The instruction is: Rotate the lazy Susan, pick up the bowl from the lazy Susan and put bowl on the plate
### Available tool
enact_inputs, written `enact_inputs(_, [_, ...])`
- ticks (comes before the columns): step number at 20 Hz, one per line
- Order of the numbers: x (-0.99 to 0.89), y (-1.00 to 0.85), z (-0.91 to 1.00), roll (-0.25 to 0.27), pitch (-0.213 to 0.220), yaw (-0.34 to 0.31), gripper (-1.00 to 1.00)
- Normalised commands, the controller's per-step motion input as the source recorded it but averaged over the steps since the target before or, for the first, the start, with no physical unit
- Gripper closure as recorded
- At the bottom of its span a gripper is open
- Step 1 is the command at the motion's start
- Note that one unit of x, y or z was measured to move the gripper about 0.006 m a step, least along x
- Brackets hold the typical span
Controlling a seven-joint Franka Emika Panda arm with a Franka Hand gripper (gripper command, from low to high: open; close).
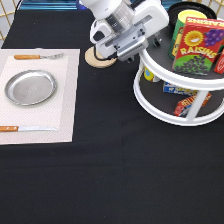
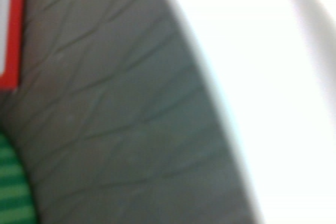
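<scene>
The lazy Susan (image 1: 171,114) stands at the exterior view's right, white with two dark tiers. A black curved rim at the back of its top tier looks like the bowl (image 1: 175,9), mostly hidden behind a yellow can and boxes. My gripper (image 1: 156,41) hangs at the top tier's left edge, its white hand stretching toward the exterior view's left. The silver plate (image 1: 30,87) lies bare on a pale placemat at the left. The wrist view shows the dark tray surface (image 2: 127,125) and the white rim (image 2: 262,90) from very close, with bits of red and green at its left edge.
A raisins box (image 1: 197,45) and a yellow can (image 1: 186,20) stand on the top tier, with packets on the lower one. A wood disc (image 1: 95,59) lies partly under the hand. A fork (image 1: 37,56) and a knife (image 1: 20,128) flank the plate.
</scene>
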Motion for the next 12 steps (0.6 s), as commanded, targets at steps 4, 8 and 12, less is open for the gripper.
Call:
enact_inputs(4, [0.68, -0.16, 0.0, -0.003, -0.007, 0.037, -1.0])
enact_inputs(8, [0.07, -0.04, 0.41, -0.036, -0.031, 0.033, -1.0])
enact_inputs(12, [-0.33, 0.0, 0.7, -0.009, -0.026, 0.017, -1.0])
